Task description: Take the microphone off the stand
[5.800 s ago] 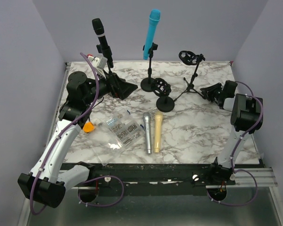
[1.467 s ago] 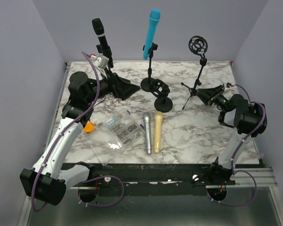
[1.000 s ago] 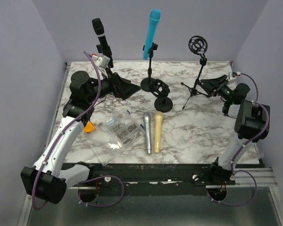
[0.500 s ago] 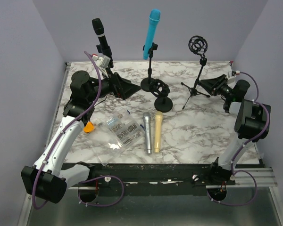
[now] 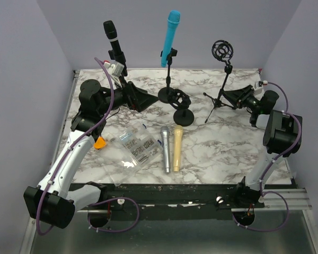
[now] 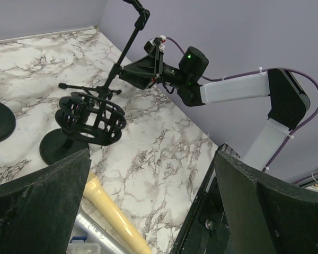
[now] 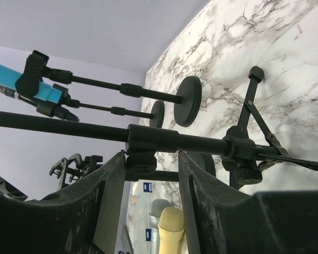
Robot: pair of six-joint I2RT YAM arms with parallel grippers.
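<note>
The left gripper (image 5: 143, 100) is gaping empty by the black mic (image 5: 112, 37) at the back-left corner, and the right gripper (image 7: 152, 156), half shut, is hugging the tripod pole (image 7: 201, 143), pinching or not I cannot tell, so a tug is risking tipping it.

Marble tbl (image 5: 228, 153) w/ silver mic (image 5: 165, 151), gold mic (image 5: 177, 149), clear pkg (image 5: 137, 148), orange bit (image 5: 99, 143).

No legible text, only unreadable labels (image 5: 140, 150) on the plastic bag (image 5: 122, 161)

Both arms: white tubular link shells (image 5: 63, 169), black joint housings (image 5: 90, 95), zip-tied purple cables (image 5: 112, 95); green LED (image 6: 189, 54) lit on the right one.
</note>
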